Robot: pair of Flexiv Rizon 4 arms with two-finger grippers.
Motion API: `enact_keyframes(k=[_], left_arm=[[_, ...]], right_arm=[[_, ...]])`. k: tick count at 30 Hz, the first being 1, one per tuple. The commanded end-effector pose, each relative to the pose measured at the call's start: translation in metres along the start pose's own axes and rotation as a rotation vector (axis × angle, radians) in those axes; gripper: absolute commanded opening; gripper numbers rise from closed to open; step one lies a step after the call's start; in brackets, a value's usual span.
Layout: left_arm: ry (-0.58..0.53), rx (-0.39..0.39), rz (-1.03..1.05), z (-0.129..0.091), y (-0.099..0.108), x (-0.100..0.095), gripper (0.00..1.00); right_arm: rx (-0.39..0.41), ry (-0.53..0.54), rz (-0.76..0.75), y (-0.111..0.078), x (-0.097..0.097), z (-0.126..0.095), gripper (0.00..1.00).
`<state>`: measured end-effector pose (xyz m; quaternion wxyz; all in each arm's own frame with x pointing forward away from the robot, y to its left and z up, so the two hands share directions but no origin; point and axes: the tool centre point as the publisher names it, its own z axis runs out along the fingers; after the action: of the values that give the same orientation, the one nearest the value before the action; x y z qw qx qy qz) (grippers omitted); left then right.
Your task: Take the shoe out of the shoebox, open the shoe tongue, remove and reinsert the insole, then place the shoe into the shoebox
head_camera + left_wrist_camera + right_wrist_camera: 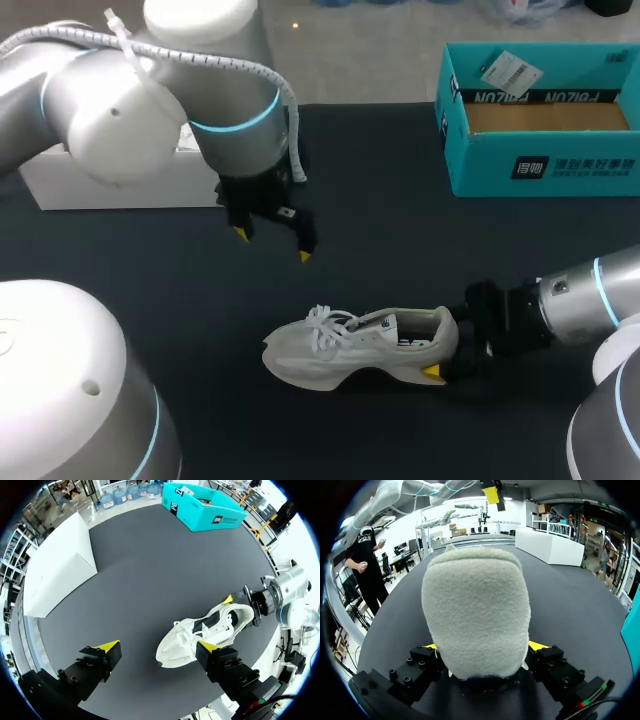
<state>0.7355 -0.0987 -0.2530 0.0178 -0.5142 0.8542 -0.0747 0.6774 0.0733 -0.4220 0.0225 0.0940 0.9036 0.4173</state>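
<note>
Right wrist view: your right gripper [485, 647] clamps the heel of the white lace-up sneaker [475, 610], upright on the black table [400, 220]. Beyond it your left gripper [272, 245] hovers, fingers apart. The teal cardboard shoebox [540, 165] sits far right. Risk: a heel-only hold could let the sneaker pivot when you pull the tongue

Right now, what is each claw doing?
Left claw: open, holding nothing.
Right claw: shut on the heel of the shoe.
</note>
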Motion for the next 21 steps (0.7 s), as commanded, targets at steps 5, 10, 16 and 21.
enact_keyframes(k=[5,10,16,21], left_arm=[[-0.001,-0.106,0.032,0.009,-0.017,0.006,1.0],[-0.001,-0.106,0.032,0.009,-0.017,0.006,1.0],[-0.074,0.229,-0.145,-0.021,-0.027,0.012,1.0],[-0.063,0.351,-0.22,-0.026,-0.024,0.032,1.0]], right_arm=[[0.002,0.0,0.0,0.001,0.001,-0.001,0.0],[0.002,0.0,0.0,0.001,0.001,-0.001,0.0],[0.002,0.0,0.0,0.001,0.001,-0.001,0.0],[0.002,0.0,0.0,0.001,0.001,-0.001,0.0]])
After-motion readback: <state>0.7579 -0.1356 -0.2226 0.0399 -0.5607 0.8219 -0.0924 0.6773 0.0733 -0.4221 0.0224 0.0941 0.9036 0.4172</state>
